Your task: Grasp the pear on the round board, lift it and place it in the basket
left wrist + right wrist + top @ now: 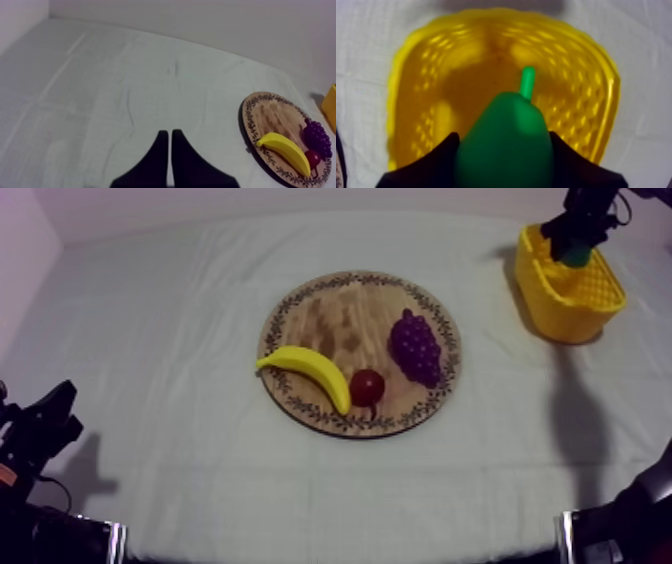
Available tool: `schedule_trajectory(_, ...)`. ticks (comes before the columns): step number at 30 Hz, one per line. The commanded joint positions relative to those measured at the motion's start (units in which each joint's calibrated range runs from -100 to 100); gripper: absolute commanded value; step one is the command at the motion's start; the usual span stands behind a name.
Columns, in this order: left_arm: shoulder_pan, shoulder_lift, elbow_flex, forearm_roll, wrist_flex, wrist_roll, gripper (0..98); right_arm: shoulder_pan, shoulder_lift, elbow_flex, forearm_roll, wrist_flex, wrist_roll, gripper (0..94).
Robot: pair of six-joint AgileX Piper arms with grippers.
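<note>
My right gripper hangs over the yellow basket at the table's far right, opening around the green pear. In the right wrist view the pear sits between the two black fingers, stem pointing into the basket below. The round wooden board lies mid-table with a banana, a small red fruit and a bunch of grapes on it. My left gripper rests low at the left, shut on nothing; its fingers lie together as a wedge.
Bare grey-white cloth spreads between the board and my left arm. From the left wrist the board with banana and grapes shows beyond the fingers. A wall runs along the table's far edge.
</note>
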State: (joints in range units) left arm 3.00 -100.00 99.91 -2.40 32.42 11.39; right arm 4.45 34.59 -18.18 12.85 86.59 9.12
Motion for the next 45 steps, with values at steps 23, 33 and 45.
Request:
schedule_trajectory(23, 0.0, 0.0, 0.0, -0.02, 0.0, 0.0, 0.1, 1.0, -18.1, 6.9, -0.3, -2.4, -0.9, 63.4)
schedule_trajectory(33, 0.0, 0.0, 0.0, -0.02, 0.0, 0.0, 0.1, 0.5, -43.1, 28.5, -3.2, -18.1, -5.8, 36.9)
schedule_trajectory(45, 0.0, 0.0, 0.0, -0.02, 0.0, 0.0, 0.1, 0.6, -76.9, 61.1, -9.2, -35.1, -5.9, 13.9)
